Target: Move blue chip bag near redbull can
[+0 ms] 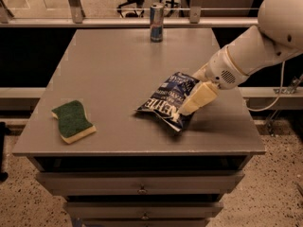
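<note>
The blue chip bag (163, 100), dark navy foil with white lettering, lies flat on the grey table (109, 60) right of its middle, near the front. The redbull can (156, 16) stands upright at the table's back edge, well behind the bag. My gripper (188, 109), cream-coloured on a white arm reaching in from the right, is low over the bag's right side and overlaps its front right edge. Whether it touches or holds the bag does not show.
A green-and-yellow sponge (72, 121) lies near the table's front left. A railing with posts (75, 4) runs behind the back edge. Drawers (142, 183) sit below the tabletop. A cable (279, 93) hangs at the right.
</note>
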You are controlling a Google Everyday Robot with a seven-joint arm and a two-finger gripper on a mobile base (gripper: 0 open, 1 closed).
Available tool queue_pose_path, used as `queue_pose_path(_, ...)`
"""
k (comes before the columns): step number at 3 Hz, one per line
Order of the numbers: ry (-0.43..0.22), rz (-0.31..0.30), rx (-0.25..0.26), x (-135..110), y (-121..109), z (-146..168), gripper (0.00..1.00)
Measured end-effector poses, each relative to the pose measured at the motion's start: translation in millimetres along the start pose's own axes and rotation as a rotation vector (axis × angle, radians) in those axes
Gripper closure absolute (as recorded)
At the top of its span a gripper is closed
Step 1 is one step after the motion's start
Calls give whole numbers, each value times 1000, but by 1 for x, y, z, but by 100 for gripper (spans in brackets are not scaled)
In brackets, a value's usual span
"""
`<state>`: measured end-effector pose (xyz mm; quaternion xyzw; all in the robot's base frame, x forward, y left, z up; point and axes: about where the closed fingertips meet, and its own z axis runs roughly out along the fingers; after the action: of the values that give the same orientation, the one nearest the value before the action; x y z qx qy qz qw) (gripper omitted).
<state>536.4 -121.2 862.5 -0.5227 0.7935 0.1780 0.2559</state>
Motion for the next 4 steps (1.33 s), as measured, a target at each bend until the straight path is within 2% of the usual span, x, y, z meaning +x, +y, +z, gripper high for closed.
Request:
queue_pose_path(1, -17, 13, -17, -5, 0, 4, 49)
queue_pose_path(3, -34, 25, 18, -6, -7, -14, 96)
queue_pose_path(4, -24, 47, 77, -1, -27, -37, 100)
